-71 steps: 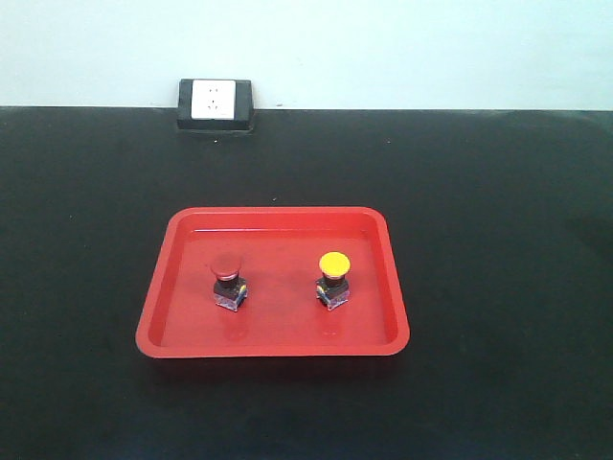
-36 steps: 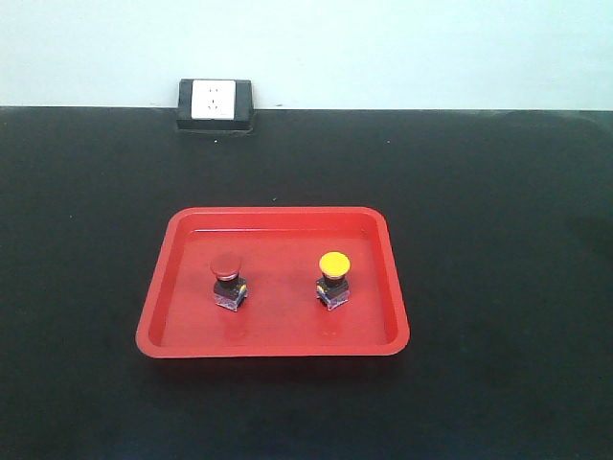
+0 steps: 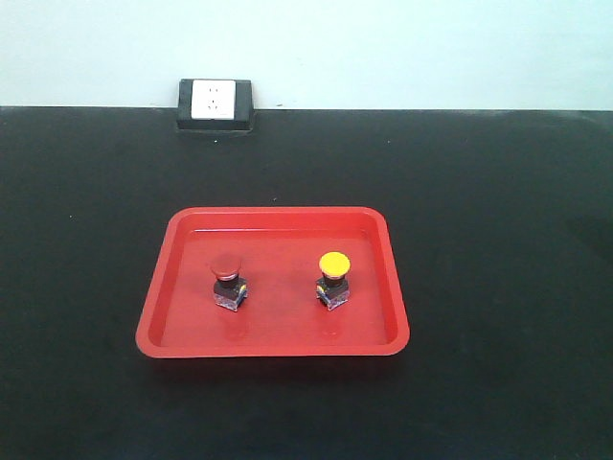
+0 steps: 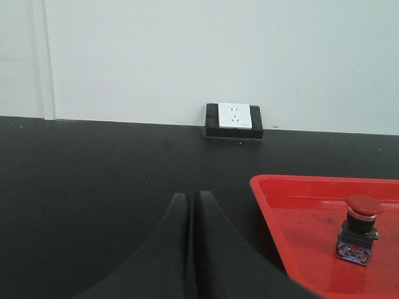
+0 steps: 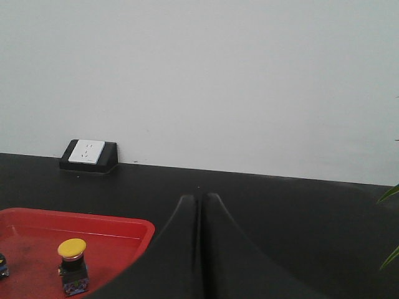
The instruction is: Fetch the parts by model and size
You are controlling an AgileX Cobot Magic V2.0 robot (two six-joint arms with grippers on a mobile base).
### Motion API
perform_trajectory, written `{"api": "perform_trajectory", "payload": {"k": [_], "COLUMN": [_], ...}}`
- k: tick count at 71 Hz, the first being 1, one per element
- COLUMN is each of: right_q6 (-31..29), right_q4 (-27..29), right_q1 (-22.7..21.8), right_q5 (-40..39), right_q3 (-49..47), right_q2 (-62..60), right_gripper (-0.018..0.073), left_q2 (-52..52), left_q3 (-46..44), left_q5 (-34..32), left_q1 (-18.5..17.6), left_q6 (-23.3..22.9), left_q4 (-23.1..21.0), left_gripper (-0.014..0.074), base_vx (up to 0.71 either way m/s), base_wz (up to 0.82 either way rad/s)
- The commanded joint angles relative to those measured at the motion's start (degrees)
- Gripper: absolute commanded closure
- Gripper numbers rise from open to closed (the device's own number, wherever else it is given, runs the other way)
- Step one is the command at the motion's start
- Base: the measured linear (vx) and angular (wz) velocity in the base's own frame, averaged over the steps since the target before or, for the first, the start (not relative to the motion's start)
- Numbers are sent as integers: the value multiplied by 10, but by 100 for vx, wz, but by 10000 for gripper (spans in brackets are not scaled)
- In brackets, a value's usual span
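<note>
Left gripper closed, empty | right gripper closed, empty | both beside tray

A red rectangular tray with rounded corners and a low raised rim lies flat on the black tabletop, its long sides running parallel to the table's far edge. Well beyond the tray, at that far edge and against the pale wall, sits a white wall socket in a black housing. Green leaf tips enter the right wrist view far to the socket's right.
</note>
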Motion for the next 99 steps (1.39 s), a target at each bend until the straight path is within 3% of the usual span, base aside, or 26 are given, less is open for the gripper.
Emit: {"api": "perform_trajectory", "payload": {"k": [1,36,61,87,99], "right_q6": [0,0,-3,10,14], "right_q4": [0,-4,-106,-57,-29], "right_q1": [-2,-3,-3,-3,-3], "right_q5": [-39,-38,-141,-305,-299], "right_q3": [-12,-11,109,242,241], "right_q2": [4,2,-3,-3,-3], "right_gripper": [569,569,569,569,569], "left_q2": [-9,-9,-9,-9,-9], "left_q3": [1,1,1,1,1], "left_q5": [-47,-47,-47,-47,-47], "left_q1": [-4,-4,-4,-4,-4], "left_q6": [-4,-4,-4,-4,-4], "left_q4": [0,0,0,0,0], "left_gripper": [603,603,603,603,603], "base_vx": [0,0,0,0,0], "base_wz": [0,0,0,0,0]}}
